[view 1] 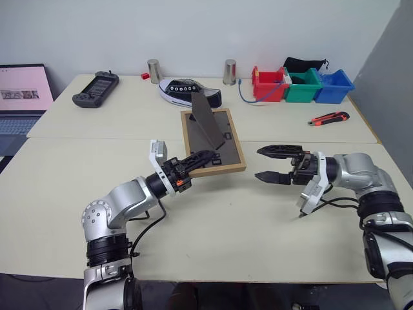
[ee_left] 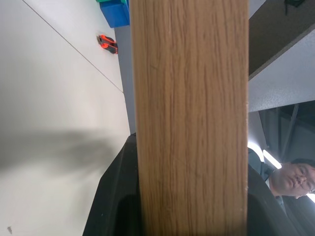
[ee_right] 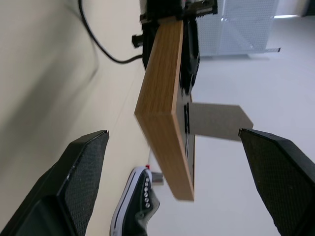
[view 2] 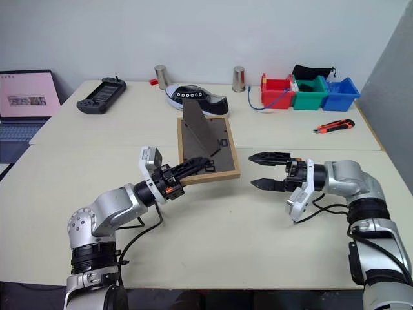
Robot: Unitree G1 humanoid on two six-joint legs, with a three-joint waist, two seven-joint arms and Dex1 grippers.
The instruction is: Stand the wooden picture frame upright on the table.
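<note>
head views, count: one picture frame (view 1: 213,143), two tables (view 1: 213,239), two grippers, one shoe (view 1: 190,92), one game console (view 1: 95,89), two metal cups (view 1: 153,71), three bins (view 1: 302,84), one utility knife (view 1: 328,118), one laptop (view 1: 22,97).
head views, frame: dark back up, stand (view 1: 208,123) folded out; long axis runs away from the robot; near edge raised off the table.
head views, left gripper (view 1: 201,159): pinching the frame's near edge.
head views, right gripper (view 1: 270,163): fingers spread, pointing at the frame, just beside it, apart.
left wrist view: wooden frame edge (ee_left: 189,118) clamped between the fingers.
right wrist view: spread fingers (ee_right: 81,172) either side of the frame corner (ee_right: 165,105), not touching.
</note>
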